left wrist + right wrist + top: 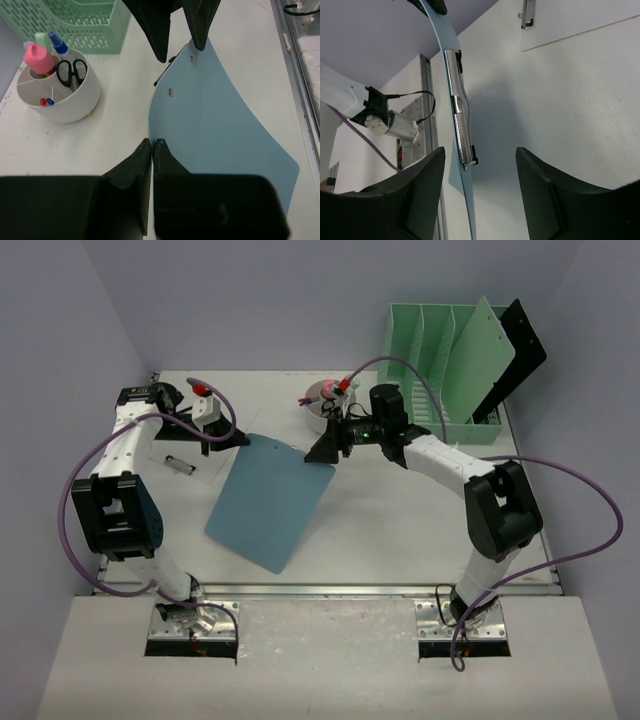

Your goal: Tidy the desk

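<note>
The off-white tabletop (400,530) is seen spread beneath both sets of fingers, enclosed by lavender walls, with a metal rail along its near edge. A mint-green file rack (425,360) is stood at the far corner, beyond and to the right of the right fingers (550,195); a green board (480,355) and a black clipboard (520,355) are leaned in it.

A blue clipboard (268,502) is held between the two arms, bowed, with its far end raised and its near corner towards the rail. One far corner is pinched by the left fingers (132,172), which are pressed together on its edge. The right fingers are spread wide on either side of the clipboard's other far corner, and no contact with it can be made out. Its metal clip (459,105) is seen edge-on just ahead of those fingers.

A pale clipboard (185,462) is laid flat on the tabletop, just to the left of the left fingers. A white round tub (65,100) is stood just behind the right fingers, and black-handled scissors (70,72) are kept in it.
</note>
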Controlling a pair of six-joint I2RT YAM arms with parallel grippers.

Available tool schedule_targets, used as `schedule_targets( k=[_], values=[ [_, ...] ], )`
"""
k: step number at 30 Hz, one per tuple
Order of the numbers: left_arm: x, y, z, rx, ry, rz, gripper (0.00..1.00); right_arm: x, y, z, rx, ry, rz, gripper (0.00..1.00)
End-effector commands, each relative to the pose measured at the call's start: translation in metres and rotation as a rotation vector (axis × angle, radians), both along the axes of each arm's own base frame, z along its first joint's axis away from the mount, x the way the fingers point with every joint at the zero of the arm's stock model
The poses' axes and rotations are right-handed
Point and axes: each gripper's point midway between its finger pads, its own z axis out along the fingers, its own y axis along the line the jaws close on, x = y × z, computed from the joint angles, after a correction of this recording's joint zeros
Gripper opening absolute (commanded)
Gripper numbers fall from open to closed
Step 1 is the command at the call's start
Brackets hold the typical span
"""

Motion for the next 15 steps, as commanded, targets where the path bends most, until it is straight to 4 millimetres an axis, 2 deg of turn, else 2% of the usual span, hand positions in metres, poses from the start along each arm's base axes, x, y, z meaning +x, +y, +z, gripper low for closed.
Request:
schedule_targets(
  k=[1, 8, 11, 12, 14, 15],
  values=[
    [0.003, -0.008, 0.027, -0.05, -0.158, -0.025, 0.0, -0.003, 0.01, 0.012, 0.046, -0.043, 0.034, 0.59],
    [0.004, -0.008, 0.026, -0.055, -0.154, -0.026, 0.0, -0.017, 0.017, 0.008, 0.054, -0.017, 0.073, 0.46],
    [0.004, -0.008, 0.025, -0.057, -0.149, -0.025, 0.0, -0.021, 0.017, 0.008, 0.064, -0.007, 0.084, 0.28],
    [0.005, -0.008, 0.025, -0.058, -0.148, -0.025, 0.0, -0.023, 0.017, 0.011, 0.07, -0.003, 0.088, 0.16],
    [0.005, -0.008, 0.025, -0.058, -0.146, -0.024, 0.0, -0.025, 0.017, 0.013, 0.072, -0.005, 0.091, 0.04],
    [0.004, -0.008, 0.024, -0.057, -0.143, -0.024, 0.06, -0.026, 0.016, 0.013, 0.071, -0.001, 0.091, 0.01]
  ],
)
